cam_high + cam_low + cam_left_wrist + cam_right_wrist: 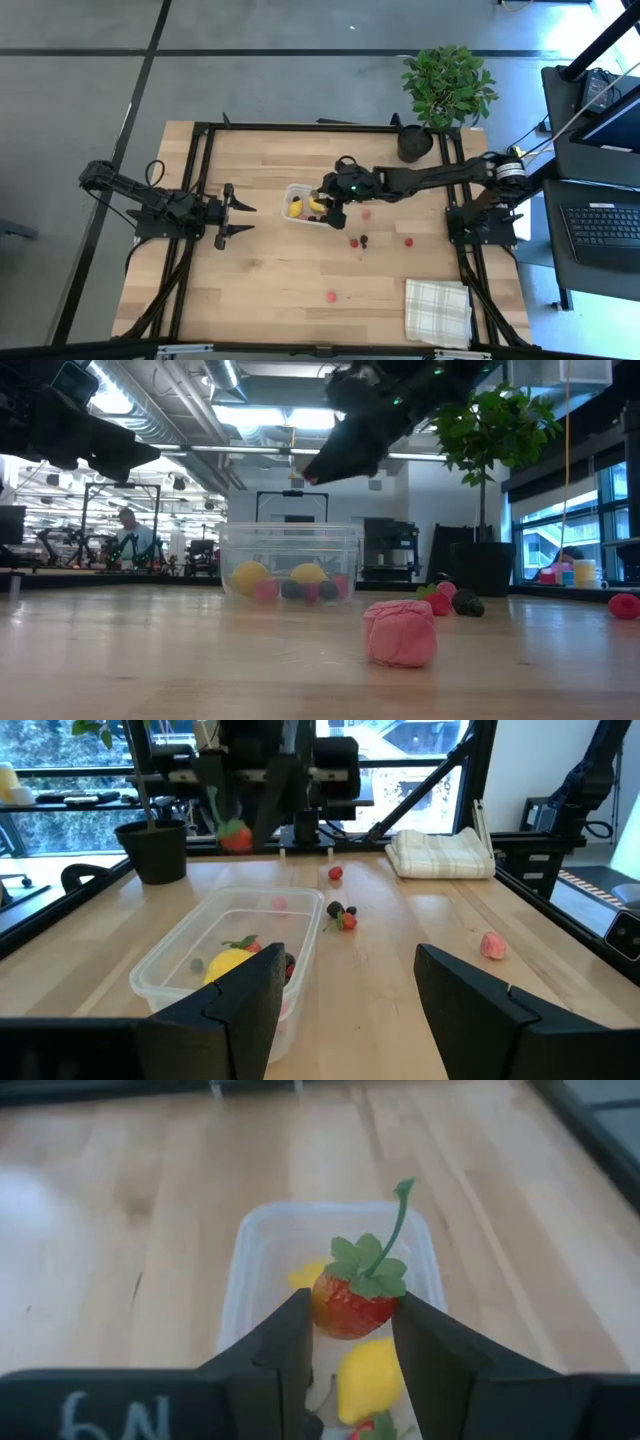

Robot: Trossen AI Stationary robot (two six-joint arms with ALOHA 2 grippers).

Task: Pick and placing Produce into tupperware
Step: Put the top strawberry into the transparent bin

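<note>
The clear tupperware tub (303,208) stands on the table's middle and holds two yellow lemon-shaped pieces (369,1378) and some small berries. My right gripper (337,208) hovers over the tub's right end, shut on a red strawberry (345,1308) with a green cap and stem. More produce lies loose on the wood right of the tub (354,241) and toward the near edge (331,296). My left gripper (245,216) waits open and level, left of the tub. My right gripper pinches the strawberry's red body (322,1306) by its two sides between the two fingers. The fingers slant down from the table's right side. The berry hangs clear above the tub (236,837), its green cap and stem (398,1205) sticking out past the fingertips.
A potted green plant (447,85) stands at the far right corner. A checked white cloth (438,310) lies at the near right. A pink piece (400,632) sits close to the near edge. Bare wood lies near and left of the tub.
</note>
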